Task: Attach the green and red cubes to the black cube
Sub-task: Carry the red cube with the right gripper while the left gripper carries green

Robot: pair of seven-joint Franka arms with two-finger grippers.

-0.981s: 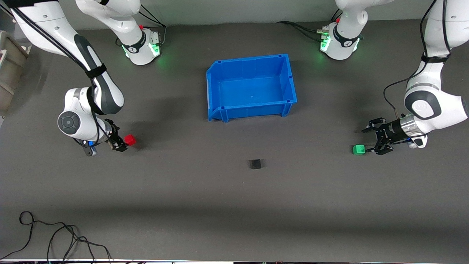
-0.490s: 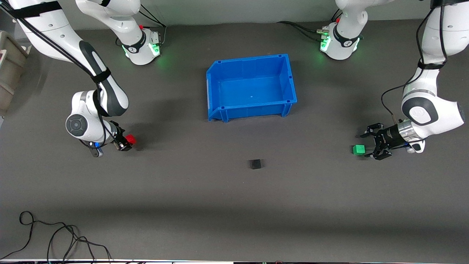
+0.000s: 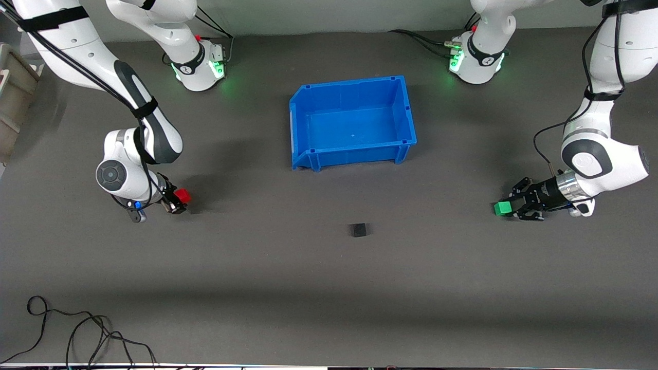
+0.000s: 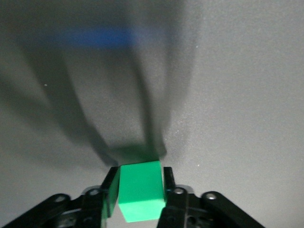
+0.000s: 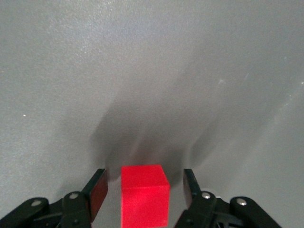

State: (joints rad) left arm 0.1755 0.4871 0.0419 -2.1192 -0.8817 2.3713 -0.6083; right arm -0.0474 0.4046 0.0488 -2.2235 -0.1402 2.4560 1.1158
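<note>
Currently left tool (image 4: 139,197) pinches green cube (image 4: 140,196) by flat sides; right tool (image 5: 145,190), open, straddles red cube (image 5: 144,194). Both seem light, rigid, possibly slick.

Green cube (image 3: 503,207), red cube (image 3: 182,195) – apart; black cube (image 3: 359,229) between.

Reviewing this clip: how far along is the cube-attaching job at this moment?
Early stage; nothing is attached. The left hand has closed on the green cube at the mat. The right hand is open around the red cube, gaps showing on both sides. The black cube sits alone mid-table, nearer the camera than the blue bin. Left: grip red, carry both cubes over and join them.
</note>
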